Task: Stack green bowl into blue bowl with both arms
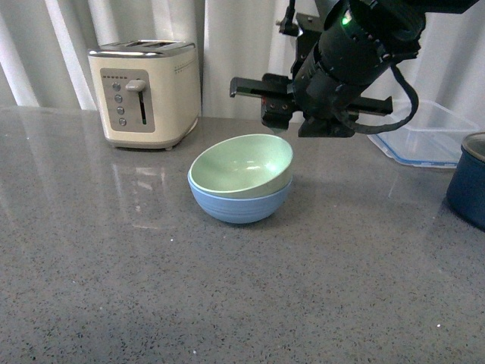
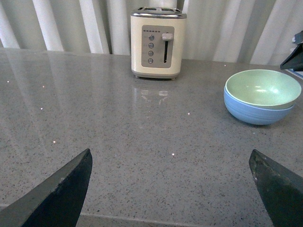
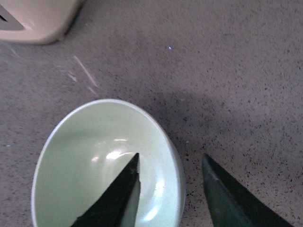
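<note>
Green bowl (image 1: pixel 242 163) is seen nested in blue bowl (image 1: pixel 239 206), tilted, at worktop (image 1: pixel 114 265) ctr. Right tool (image 3: pixel 170 161) is held released above it, one finger over the inside, other outside rim. Left tool (image 2: pixel 169 153) is spread wide, nothing gripped, well apart from bowls.

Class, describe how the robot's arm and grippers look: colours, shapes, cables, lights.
The right arm is black and chunky, built of rounded sections, with a small green light and a black cable looping off its side. The left gripper and right gripper have dark, wedge-shaped fingers tapering to points.
</note>
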You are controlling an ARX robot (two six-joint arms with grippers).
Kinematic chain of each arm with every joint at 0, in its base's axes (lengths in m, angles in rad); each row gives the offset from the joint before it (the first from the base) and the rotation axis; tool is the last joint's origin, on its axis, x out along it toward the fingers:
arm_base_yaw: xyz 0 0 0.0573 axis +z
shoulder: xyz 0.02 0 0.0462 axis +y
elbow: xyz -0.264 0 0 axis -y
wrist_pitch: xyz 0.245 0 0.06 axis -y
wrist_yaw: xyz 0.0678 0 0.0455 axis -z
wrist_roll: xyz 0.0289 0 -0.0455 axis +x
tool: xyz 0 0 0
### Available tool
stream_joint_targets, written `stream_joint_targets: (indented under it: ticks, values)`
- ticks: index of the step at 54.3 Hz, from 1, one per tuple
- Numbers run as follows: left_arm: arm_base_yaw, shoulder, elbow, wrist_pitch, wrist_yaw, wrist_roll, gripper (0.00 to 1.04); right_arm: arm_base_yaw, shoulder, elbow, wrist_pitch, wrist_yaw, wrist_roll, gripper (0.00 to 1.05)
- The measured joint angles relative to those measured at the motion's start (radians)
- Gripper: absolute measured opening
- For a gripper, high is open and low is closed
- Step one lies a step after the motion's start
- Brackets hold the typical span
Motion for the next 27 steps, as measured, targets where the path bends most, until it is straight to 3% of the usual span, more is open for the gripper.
stream_joint_targets:
  ticks: [7, 9, 15, 19, 27]
  values:
    - [0.000, 0.000, 0.000, 0.000, 0.000, 0.000, 0.98, -0.011, -0.140, -0.131, 0.144, -0.054, 0.001, 0.61]
    - [0.000, 0.000, 0.000, 0.000, 0.000, 0.000, 0.98, -0.011, -0.187, -0.177, 0.207, -0.027, -0.007, 0.63]
    - [0.000, 0.000, 0.000, 0.000, 0.000, 0.000, 0.98, -0.024, -0.350, -0.406, 0.617, 0.221, -0.160, 0.47]
    - [0.000, 0.000, 0.000, 0.000, 0.000, 0.000, 0.98, -0.058, -0.444, -0.564, 0.809, 0.239, -0.219, 0.34]
    - [0.000, 0.000, 0.000, 0.000, 0.000, 0.000, 0.98, -0.123, -0.543, -0.821, 0.954, 0.196, -0.269, 0.11]
